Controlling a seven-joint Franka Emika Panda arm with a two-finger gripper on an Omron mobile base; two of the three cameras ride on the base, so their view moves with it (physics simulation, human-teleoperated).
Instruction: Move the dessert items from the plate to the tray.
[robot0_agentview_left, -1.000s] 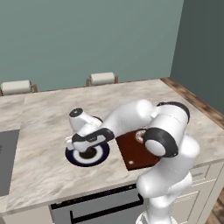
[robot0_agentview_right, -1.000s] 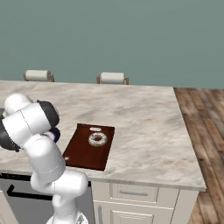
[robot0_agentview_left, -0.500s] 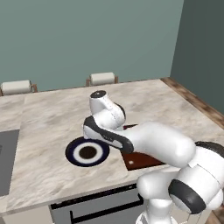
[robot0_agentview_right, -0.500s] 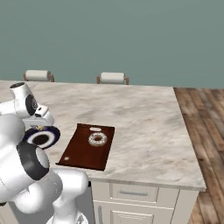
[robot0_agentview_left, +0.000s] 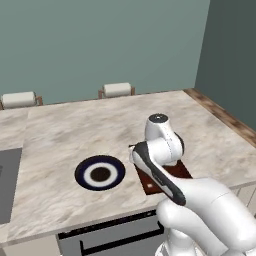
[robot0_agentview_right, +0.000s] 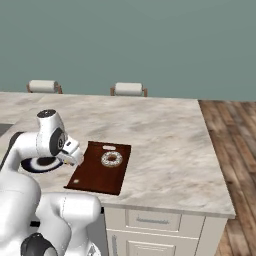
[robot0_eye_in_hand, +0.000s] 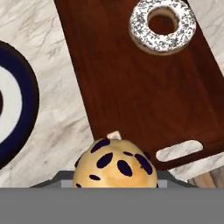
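The tan-yellow muffin with dark specks (robot0_eye_in_hand: 114, 166) sits low in the hand view, held in my gripper (robot0_agentview_right: 75, 157), whose fingertips are hidden behind it. It hangs over the marble just off the edge of the dark reddish-brown tray (robot0_eye_in_hand: 140, 87) that has the pale slot (robot0_eye_in_hand: 178, 150). The tray (robot0_agentview_right: 100, 169) lies right of my hand, and part of it (robot0_agentview_left: 172, 172) shows behind the arm. A white sprinkled donut (robot0_eye_in_hand: 162, 24) (robot0_agentview_right: 111, 159) lies on the tray. The navy plate (robot0_agentview_left: 100, 173) (robot0_eye_in_hand: 13, 109) holds nothing; my arm partly covers the plate (robot0_agentview_right: 35, 165).
The marble counter (robot0_agentview_left: 65, 135) spreads wide around the plate and tray. A dark cooktop (robot0_agentview_left: 6, 185) lies at the left edge. Two chair backs (robot0_agentview_left: 116, 90) (robot0_agentview_left: 19, 99) stand behind the far side. Wood floor (robot0_agentview_right: 235, 150) lies to the right.
My arm has swung right from above the plate to the tray's edge, carrying the muffin. The plate is now bare.
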